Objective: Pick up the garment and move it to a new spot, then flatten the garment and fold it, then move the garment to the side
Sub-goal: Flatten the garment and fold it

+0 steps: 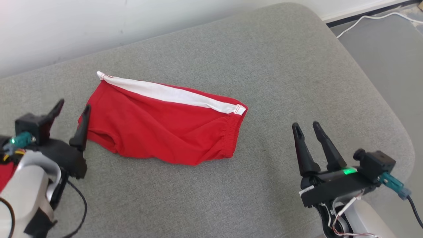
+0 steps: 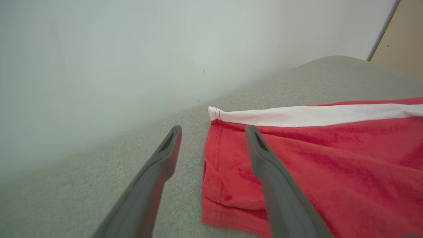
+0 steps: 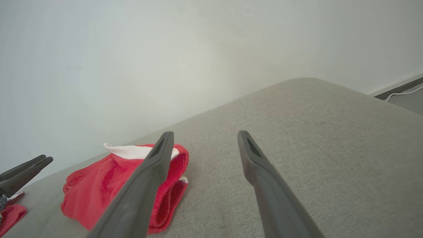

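The garment (image 1: 165, 129) is a pair of red shorts with a white side stripe. It lies folded and roughly flat on the grey cushion (image 1: 264, 66). My left gripper (image 1: 74, 106) is open at the garment's left end, one finger over the hem and the other over bare cushion. The left wrist view shows that hem and the garment (image 2: 330, 158) between and beyond the fingers of the left gripper (image 2: 214, 129). My right gripper (image 1: 305, 125) is open and empty, well right of the waistband. In the right wrist view the right gripper (image 3: 205, 134) points past the garment (image 3: 99, 185).
A white wall (image 1: 99, 26) runs along the cushion's far edge. The cushion's rounded right edge drops to grey floor (image 1: 390, 59), where a white cable (image 1: 363, 19) lies. A bit of red (image 1: 5, 175) shows beside my left arm.
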